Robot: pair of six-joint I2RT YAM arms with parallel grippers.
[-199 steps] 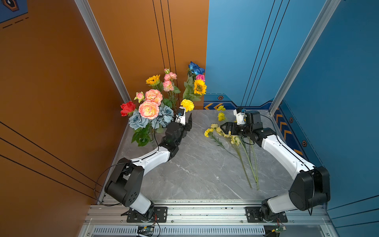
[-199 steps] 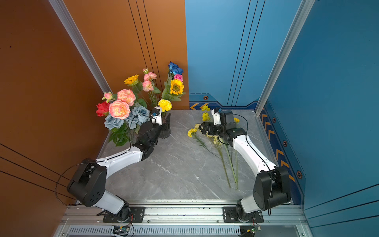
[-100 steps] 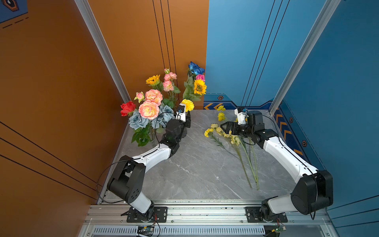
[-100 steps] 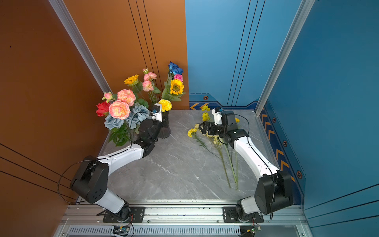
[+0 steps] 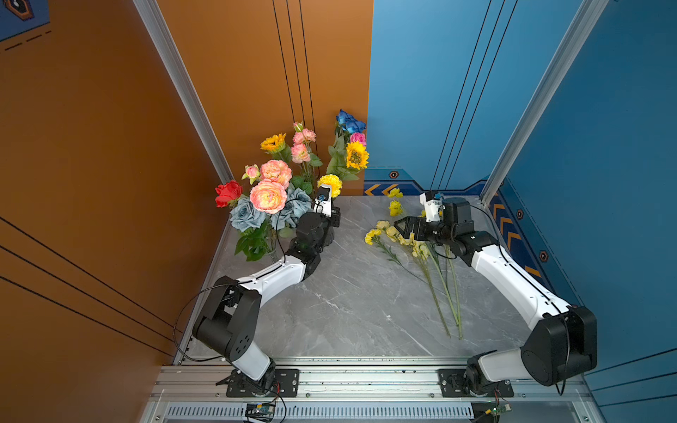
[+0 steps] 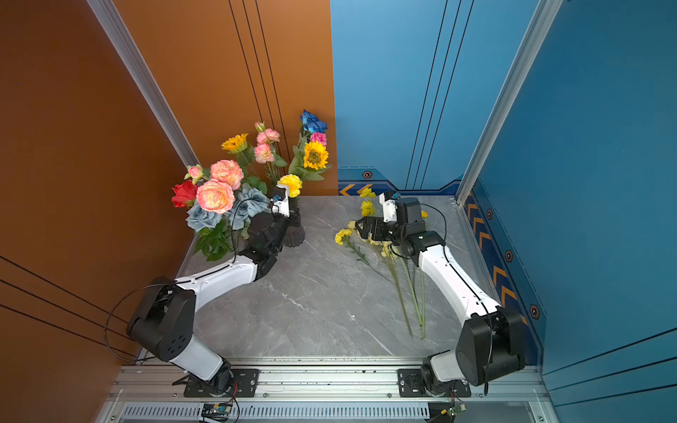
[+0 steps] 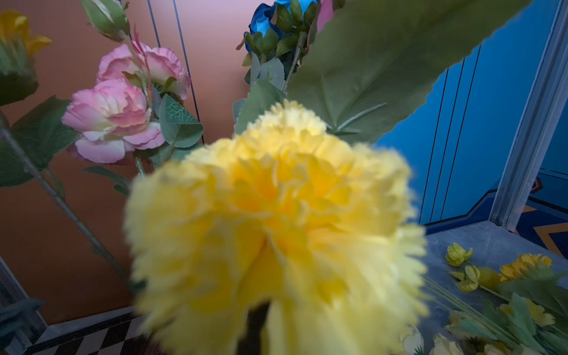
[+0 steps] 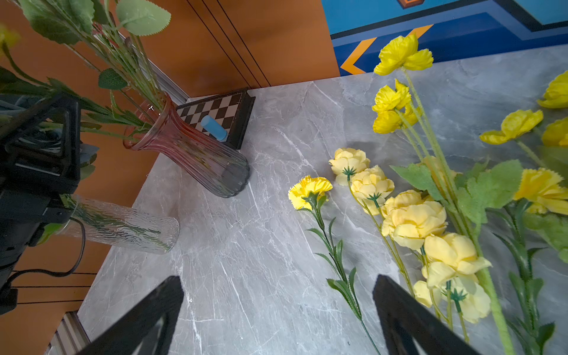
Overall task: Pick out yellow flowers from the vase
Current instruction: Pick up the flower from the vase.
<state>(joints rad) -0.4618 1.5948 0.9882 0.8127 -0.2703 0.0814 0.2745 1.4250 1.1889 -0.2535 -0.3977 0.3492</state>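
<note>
- now that the left claw [image 5: 334,219] is done closing from half open, it is sitting at the vase [image 6: 296,234] mouth; it is probably pinching the carnation [image 5: 330,184] stem, but the grip is hidden.
- the carnation is standing upright in the vase, ruffled and bright yellow.
- the right claw [image 5: 400,227] is hanging wide open and empty over picked flowers [image 5: 414,245] on the table [image 5: 348,293].

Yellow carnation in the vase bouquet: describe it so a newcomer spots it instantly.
Look to the bouquet against the orange wall. At its edge nearest the blue wall, below the dark-centred sunflower, sits the carnation. It is a ruffled, all-yellow pompom with no dark centre.
</note>
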